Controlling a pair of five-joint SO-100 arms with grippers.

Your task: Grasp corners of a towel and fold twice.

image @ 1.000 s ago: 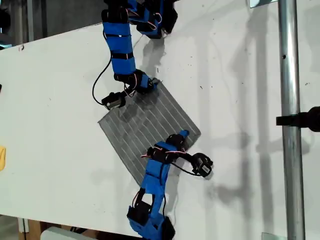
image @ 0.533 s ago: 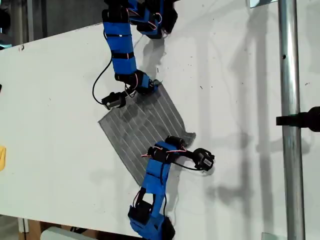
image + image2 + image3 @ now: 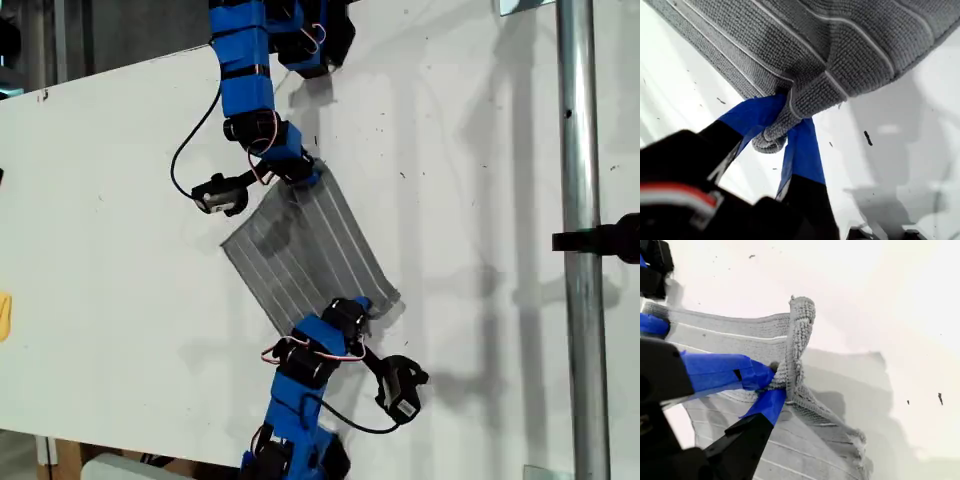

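Thin grey cloth towel with fine pale stripes (image 3: 305, 250) sits near the middle of the white table (image 3: 120, 200) in the exterior view, skewed, long axis running roughly 11 to 5 o'clock. My first pincer (image 3: 785, 120) is closed on one hemmed towel corner (image 3: 805, 97). The blue-taped tips pinch the fabric from both sides and a small roll of cloth bunches between them. In the exterior view that looks like the pincer (image 3: 358, 305) at the towel's 5 o'clock tip, on the blue arm coming in from 6 o'clock, but the match is not certain. My second pincer (image 3: 775, 385) is clamped on another corner (image 3: 797, 330). There the hem stands up above the tips and the cloth under it is off the table, casting a shadow. In the exterior view this appears to be the pincer (image 3: 305, 172) at the towel's 12 o'clock tip, on the arm reaching down from 12 o'clock. The towel edge between the two pincers is raised, with shadow on the table at its 3 o'clock side. The 9 o'clock edge looks flat on the table. A grey metal pole (image 3: 578, 250) stands well apart at 3 o'clock in the exterior view.
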